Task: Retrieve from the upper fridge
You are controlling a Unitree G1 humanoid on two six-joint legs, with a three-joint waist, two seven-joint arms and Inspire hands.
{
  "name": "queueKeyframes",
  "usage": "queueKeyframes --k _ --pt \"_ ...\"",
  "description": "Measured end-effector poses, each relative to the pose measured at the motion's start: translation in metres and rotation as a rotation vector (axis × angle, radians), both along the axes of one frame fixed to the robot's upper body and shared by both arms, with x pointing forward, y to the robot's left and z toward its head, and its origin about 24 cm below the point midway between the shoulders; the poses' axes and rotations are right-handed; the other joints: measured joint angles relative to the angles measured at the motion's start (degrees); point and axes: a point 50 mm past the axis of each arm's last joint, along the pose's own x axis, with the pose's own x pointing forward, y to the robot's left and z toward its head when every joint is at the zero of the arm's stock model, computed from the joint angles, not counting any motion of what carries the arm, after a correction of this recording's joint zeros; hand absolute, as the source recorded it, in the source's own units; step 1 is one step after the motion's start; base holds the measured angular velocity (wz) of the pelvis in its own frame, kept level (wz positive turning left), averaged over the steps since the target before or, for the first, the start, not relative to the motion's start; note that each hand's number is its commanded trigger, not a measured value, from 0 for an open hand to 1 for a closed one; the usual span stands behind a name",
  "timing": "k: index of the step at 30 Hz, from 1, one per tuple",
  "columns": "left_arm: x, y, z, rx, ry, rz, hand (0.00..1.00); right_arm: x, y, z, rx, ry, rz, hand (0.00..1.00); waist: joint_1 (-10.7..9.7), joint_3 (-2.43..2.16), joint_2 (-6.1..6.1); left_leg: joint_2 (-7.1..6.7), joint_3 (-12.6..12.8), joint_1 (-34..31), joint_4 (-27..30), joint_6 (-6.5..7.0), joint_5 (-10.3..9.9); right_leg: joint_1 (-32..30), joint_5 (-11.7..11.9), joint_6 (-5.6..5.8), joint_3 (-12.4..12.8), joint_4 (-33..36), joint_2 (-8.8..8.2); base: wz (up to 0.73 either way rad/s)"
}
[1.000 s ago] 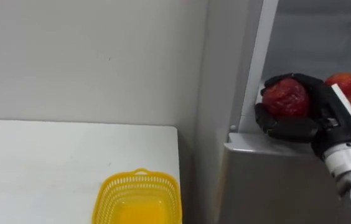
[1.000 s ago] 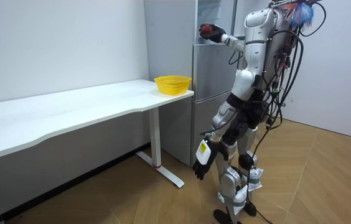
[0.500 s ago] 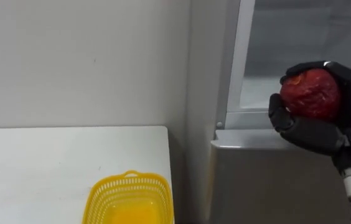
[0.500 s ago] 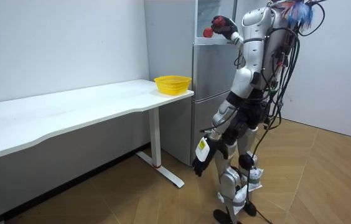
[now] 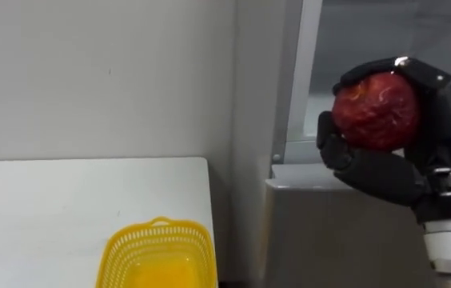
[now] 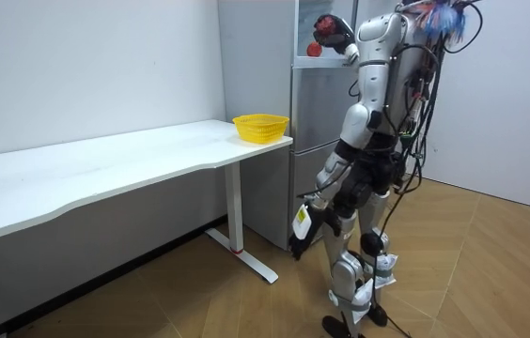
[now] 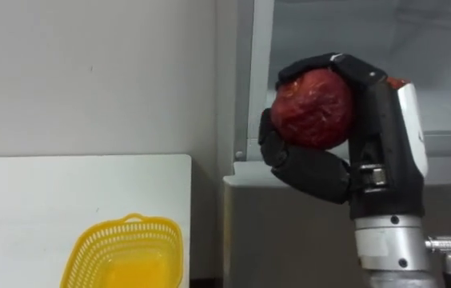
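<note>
Red fruit [image 5: 375,110] sits clamped in the right hand [image 5: 441,144], fingers and thumb curled round it, raised in the air just before the open upper compartment of the fridge [image 5: 329,232]. Lower left, a yellow basket [image 5: 157,254] stands near the corner of the white tabletop [image 5: 65,208], beside the fridge. In the room view, the left hand [image 6: 297,242] hangs by the thigh; the robot stands facing the fridge.
</note>
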Motion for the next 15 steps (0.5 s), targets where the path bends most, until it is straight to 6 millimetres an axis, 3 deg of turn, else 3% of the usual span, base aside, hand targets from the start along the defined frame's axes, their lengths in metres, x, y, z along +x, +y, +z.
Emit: queueKeyframes --k 6,12,15 --pt "-0.002 0.001 0.0 -0.006 0.017 -0.001 0.0 -0.002 0.011 -0.001 -0.104 -0.023 0.004 1.0 1.27 0.41 -1.17 -0.11 -0.7 -0.31 0.13 0.0 -0.01 0.27 -0.03 0.04 -0.89 -0.19 -0.15 0.08" --pt "-0.002 0.0 -0.001 -0.008 0.021 -0.019 0.0 -0.001 0.035 -0.003 -0.202 -0.013 0.117 1.0 3.27 0.45 -1.11 -0.27 -2.03 -0.64 0.08 0.0 -0.01 0.45 -0.03 0.05 -1.97 -0.12 -0.28 0.07" --pt "-0.004 -0.002 -0.001 -0.014 0.031 -0.033 0.0 0.002 0.047 0.003 -0.223 -0.04 0.171 1.0 3.49 0.78 -1.07 -0.52 -3.38 -0.72 0.34 0.0 0.0 0.93 -0.04 0.06 -3.01 -0.17 -0.43 0.21"
